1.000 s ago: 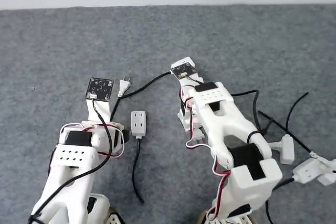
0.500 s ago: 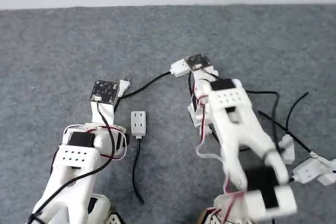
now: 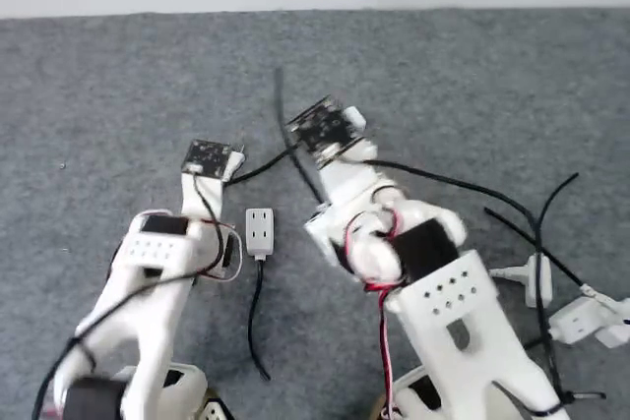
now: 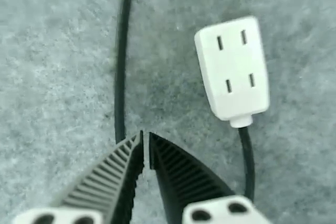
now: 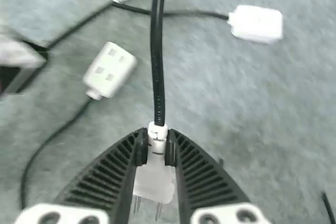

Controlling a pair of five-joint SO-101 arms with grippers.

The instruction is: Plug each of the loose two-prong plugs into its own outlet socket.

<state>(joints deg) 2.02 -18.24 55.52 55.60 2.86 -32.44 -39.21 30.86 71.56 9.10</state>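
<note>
**Tool state.** The right gripper (image 5: 155, 136) is clenched on a white two-prong plug (image 5: 152, 182), with its fingertips on the plug's narrow neck at the cord end. The left gripper (image 4: 145, 139) has its fingers drawn together to a thin slit with nothing between them.

**Location.** The held plug sits over the grey carpet (image 3: 118, 76). It is near the outlet block (image 5: 109, 70) but apart from it. The left gripper hangs just beside that block, with a loose cable (image 4: 122, 61) lying on the carpet by its tips.

**Orientation.** The plug's long axis runs along the gripper fingers. Its prongs point back toward the wrist, and its cord (image 5: 156, 51) leaves past the fingertips. The outlet block lies flat with its slots facing up. Its long axis is in line with its own lead, which exits the end nearer the arm bases.

**Risks, as judged.**
1. The prongs face away from any socket. Lowering the plug as held would bring the cord end to the slots first, so nothing would seat. The plug needs turning or a fresh grasp, and it could slip or drop during that.
2. The outlet block is loose and unheld. Insertion force could slide or tip it on the carpet unless the left gripper steadies it.
3. The cord looks fairly straight from the plug. Pull along it could twist the plug between the fingers or drag neighbouring cables across the block.
4. The two grippers work close together, so contact between them is possible.
</note>
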